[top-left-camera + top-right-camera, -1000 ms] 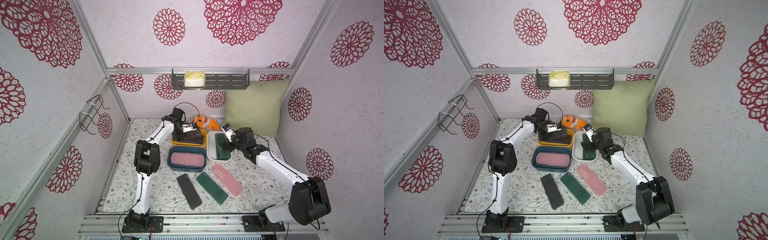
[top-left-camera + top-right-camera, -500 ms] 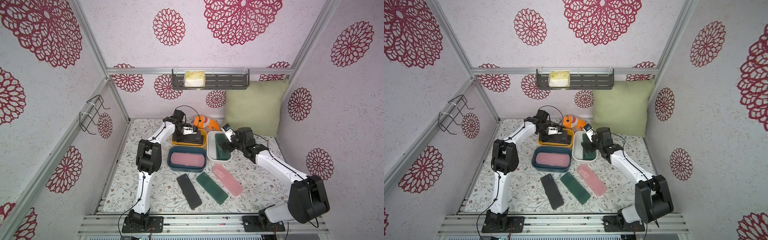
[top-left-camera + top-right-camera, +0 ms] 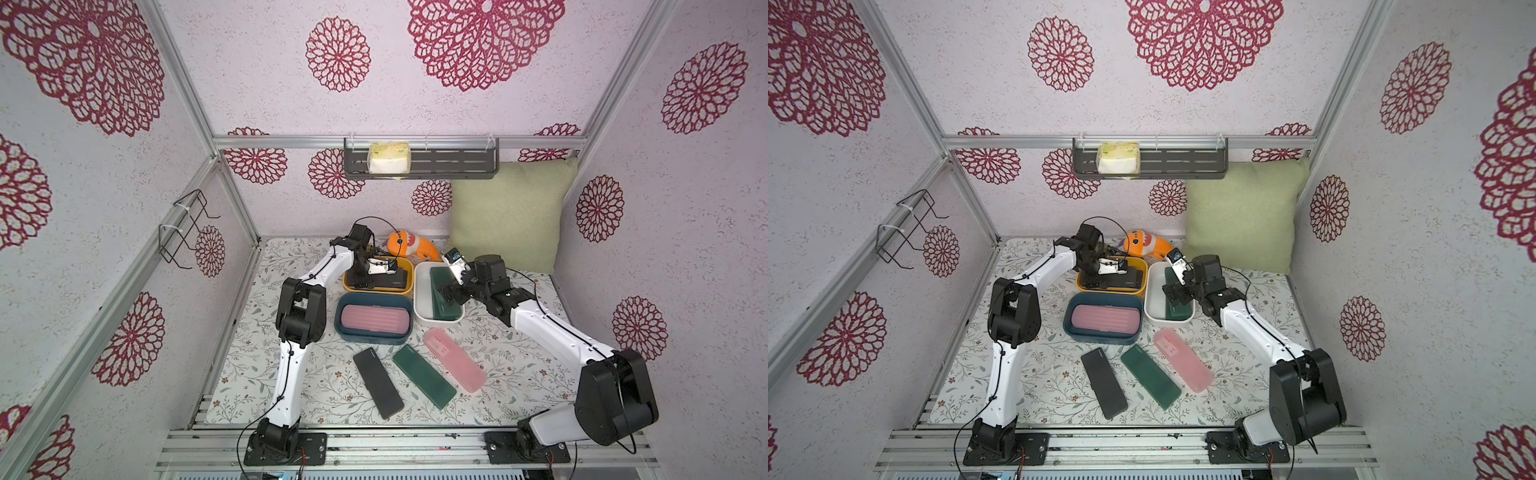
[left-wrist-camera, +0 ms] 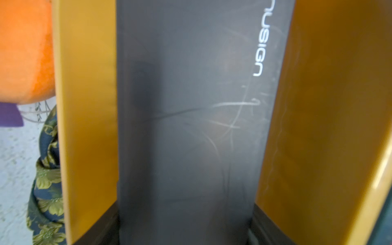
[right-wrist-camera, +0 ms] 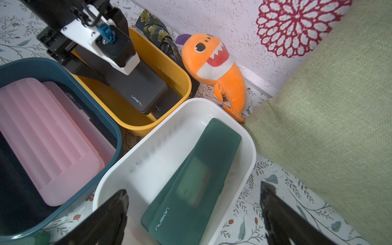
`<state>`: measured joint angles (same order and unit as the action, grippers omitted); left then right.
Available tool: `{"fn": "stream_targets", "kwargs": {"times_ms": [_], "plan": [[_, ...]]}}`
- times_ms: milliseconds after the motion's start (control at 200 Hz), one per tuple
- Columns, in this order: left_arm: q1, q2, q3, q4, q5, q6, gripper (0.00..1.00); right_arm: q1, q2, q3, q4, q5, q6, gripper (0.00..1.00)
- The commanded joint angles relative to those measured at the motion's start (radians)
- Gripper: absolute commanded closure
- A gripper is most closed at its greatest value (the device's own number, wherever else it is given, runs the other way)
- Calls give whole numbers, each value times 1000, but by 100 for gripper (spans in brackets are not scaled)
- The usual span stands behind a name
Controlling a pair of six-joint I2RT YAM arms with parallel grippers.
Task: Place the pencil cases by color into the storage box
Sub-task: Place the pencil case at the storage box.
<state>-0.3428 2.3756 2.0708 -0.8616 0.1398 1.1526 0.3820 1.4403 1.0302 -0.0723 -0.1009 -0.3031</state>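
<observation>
Left wrist view: left gripper (image 4: 183, 232) clamps a matte black case (image 4: 186, 127), flat, scuffed, with a white logo. It runs between the glossy walls of the yellow tub (image 4: 318, 127), and the dark fingers (image 4: 101, 229) press its long sides. Right wrist view adds a second black case (image 5: 172, 98) lying under it in the tub, with the held one tilted above. This tub sits mid-surface, toward the back edge.

Just in front is the blue tub (image 3: 374, 340), a rounded rectangle holding pink cases (image 3: 374, 322). Right wrist view splits them into a ribbed pink case (image 5: 46, 135) on top of a smooth pink case (image 5: 101, 144), both translucent.

To the right, the white tub (image 3: 422, 293) holds green cases (image 3: 441, 286), two stacked and slightly offset. Right gripper (image 5: 194, 188) hovers over their near end, jaws spread wide, gripping nothing.

Only the top views show three more on the floral surface (image 3: 249, 353) near the front edge: loose black case (image 3: 378, 383), loose green case (image 3: 424, 376), loose pink case (image 3: 455, 359). They lie side by side, slanted alike.

Plush shark (image 3: 409, 247) sits at the back edge. Coarse-weave cushion (image 3: 507, 216) stands in the back right corner.
</observation>
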Motion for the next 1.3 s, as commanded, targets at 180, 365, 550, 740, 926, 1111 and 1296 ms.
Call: {"fn": "stream_targets", "kwargs": {"times_ms": [180,365,550,740,926,1111,1296], "plan": [[-32,8,-49,38,-15,19,59,-6,6,33,8,0,-10,1],[-39,7,-61,53,-34,19,56,-6,5,33,9,-3,-16,1],[-40,0,-64,62,-44,19,48,-5,5,31,8,-3,-19,1],[-40,-9,-63,67,-56,25,45,-7,5,31,12,-5,-19,1],[-41,-19,-64,66,-66,27,41,-8,7,33,12,-6,-19,1],[-43,-30,-66,55,-67,33,37,-8,6,33,12,-11,-21,1],[-46,-43,-69,51,-67,37,22,-8,5,34,12,-11,-23,1]]}}
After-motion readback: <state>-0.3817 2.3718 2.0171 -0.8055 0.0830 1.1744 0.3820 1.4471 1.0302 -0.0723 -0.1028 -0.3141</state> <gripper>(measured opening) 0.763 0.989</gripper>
